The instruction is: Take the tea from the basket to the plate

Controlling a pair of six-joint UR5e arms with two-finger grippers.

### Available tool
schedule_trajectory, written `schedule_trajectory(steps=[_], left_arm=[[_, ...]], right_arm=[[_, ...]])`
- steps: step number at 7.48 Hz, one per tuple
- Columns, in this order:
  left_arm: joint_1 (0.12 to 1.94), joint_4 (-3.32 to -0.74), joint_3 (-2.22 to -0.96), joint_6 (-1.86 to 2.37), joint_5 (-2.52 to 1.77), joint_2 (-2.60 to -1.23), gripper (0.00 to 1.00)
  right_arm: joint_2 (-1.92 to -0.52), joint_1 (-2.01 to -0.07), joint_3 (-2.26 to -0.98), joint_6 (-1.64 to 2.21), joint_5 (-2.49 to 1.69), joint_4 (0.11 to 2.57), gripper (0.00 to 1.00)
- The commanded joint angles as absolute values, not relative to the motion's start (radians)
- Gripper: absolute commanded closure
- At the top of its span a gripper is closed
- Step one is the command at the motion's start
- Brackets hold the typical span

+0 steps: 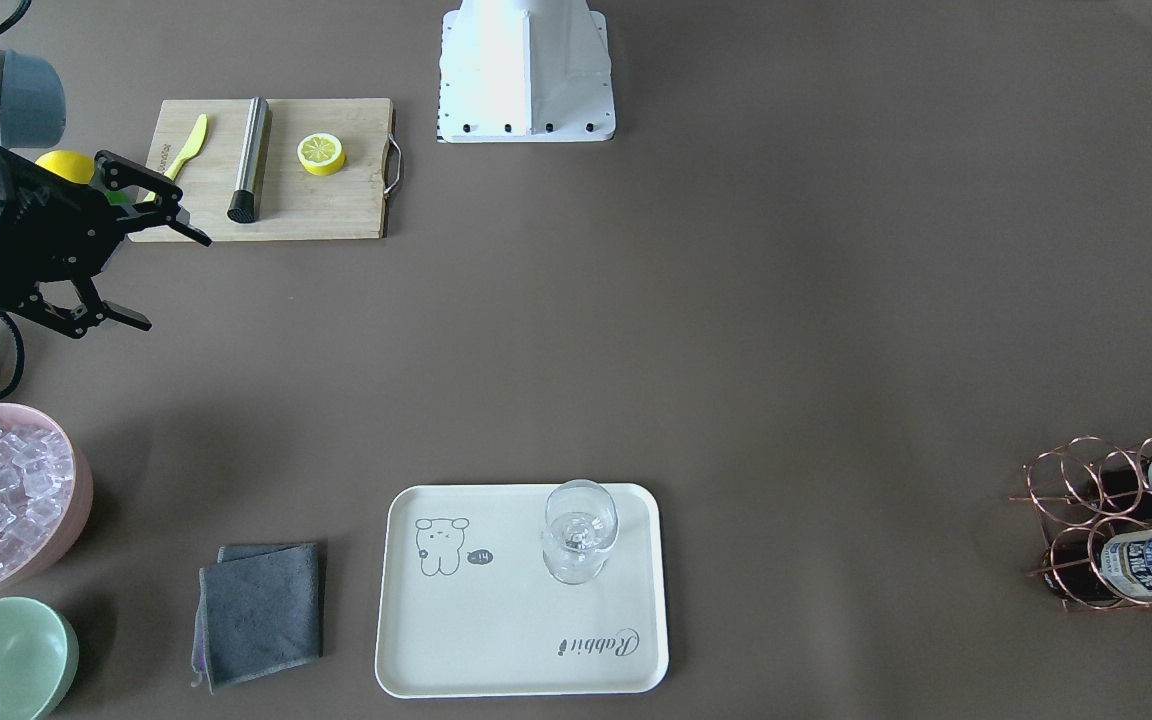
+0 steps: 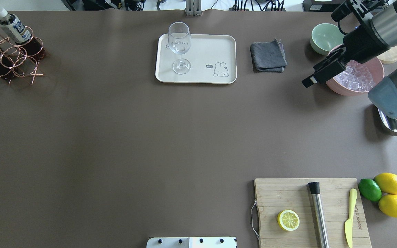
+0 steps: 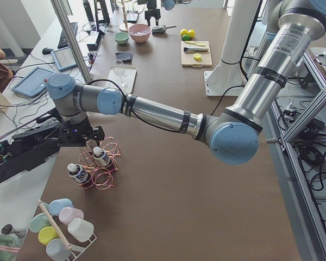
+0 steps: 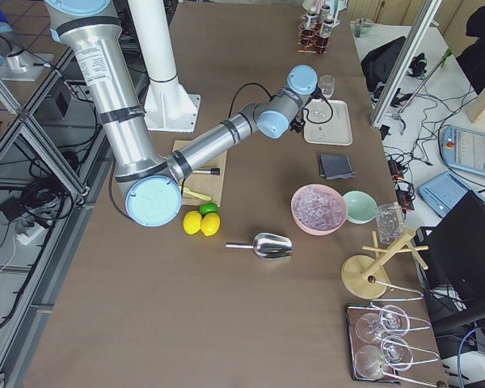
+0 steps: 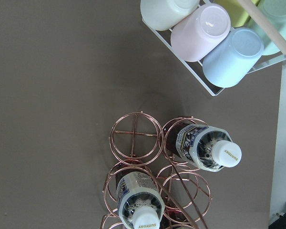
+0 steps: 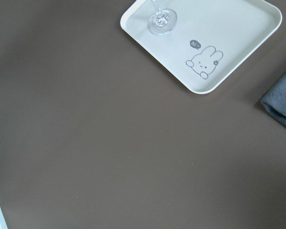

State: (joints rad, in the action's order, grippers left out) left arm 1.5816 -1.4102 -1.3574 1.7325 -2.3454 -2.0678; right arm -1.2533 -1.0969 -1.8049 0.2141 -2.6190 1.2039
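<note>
Hanging above the basket (image 5: 135, 142): left gripper (image 3: 76, 136), and its fingers are spread. Basket is copper wire rings at the desk's far-left corner. Two tea bottles (image 5: 202, 145) sit in its cells: clear plastic, white caps, dark liquid. Plate (image 2: 215, 44) is a smooth cream rectangle with rounded corners at the far edge, a glass (image 2: 179, 48) on it. Right gripper (image 1: 161, 275) has fingers spread and empty, toward the right edge.
</note>
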Motion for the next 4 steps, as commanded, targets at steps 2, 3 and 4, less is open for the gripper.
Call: schedule_trajectory(steps=[2, 3, 4], left_arm=[[1.536, -1.414, -1.325, 1.726, -2.344, -2.114, 0.03], [1.52, -1.416, -1.325, 1.726, -2.342, -2.115, 0.05], [1.514, -1.434, -1.322, 1.724, -2.339, -2.112, 0.08]], right_arm=[[-1.203, -1.075, -1.775, 0.229, -2.538, 0.94, 0.0], [-1.204, -1.039, -1.723, 0.236, -2.49, 0.752, 0.0], [-1.213, -1.026, -1.692, 0.257, -2.468, 0.65, 0.0]])
